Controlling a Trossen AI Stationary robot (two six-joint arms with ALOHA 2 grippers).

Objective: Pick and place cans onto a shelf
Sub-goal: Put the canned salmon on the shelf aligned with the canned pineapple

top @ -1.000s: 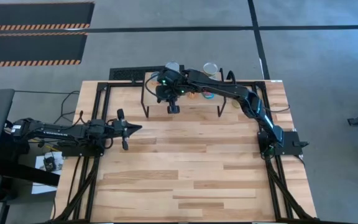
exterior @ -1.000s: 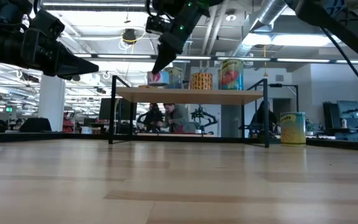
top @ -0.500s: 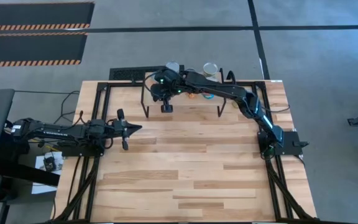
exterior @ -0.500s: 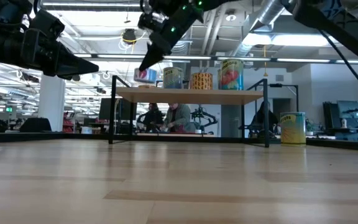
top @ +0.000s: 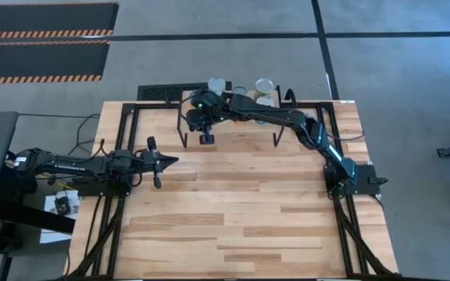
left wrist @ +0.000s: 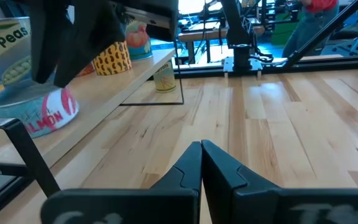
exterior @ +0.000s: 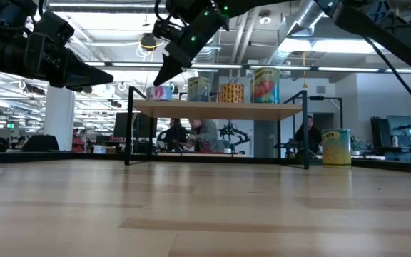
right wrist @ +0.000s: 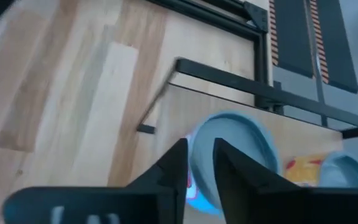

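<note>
A flat pink-and-white can point(exterior: 159, 93) with a blue rim stands at the left end of the shelf point(exterior: 220, 109), a light wooden top on black legs at the table's far edge. Three taller cans point(exterior: 232, 92) stand to its right on the shelf. My right gripper point(right wrist: 201, 149) reaches over the shelf's left end point(top: 200, 115), partly open at the flat can. One more can point(exterior: 336, 147) stands on the table beside the shelf's right legs. My left gripper point(top: 170, 161) is shut and empty at the table's left side. My right gripper has the flat can's rim point(right wrist: 197, 168) between its two fingers, one finger over the can's top and one outside its wall. The fingers slant down from above and from the table's right. The can stands upright, its bottom on the shelf top point(left wrist: 104, 106).
People and other equipment show in the room beyond the table in the low view. The table's wide wooden middle point(top: 241, 203) lies between the arms. Black frame rails point(top: 112, 226) run along the table's left and right edges.
My right gripper has carried the flat can toward the table's left edge along the shelf. The can, which hung just above the shelf top beside the tall cans, now stands at the shelf's left end.
</note>
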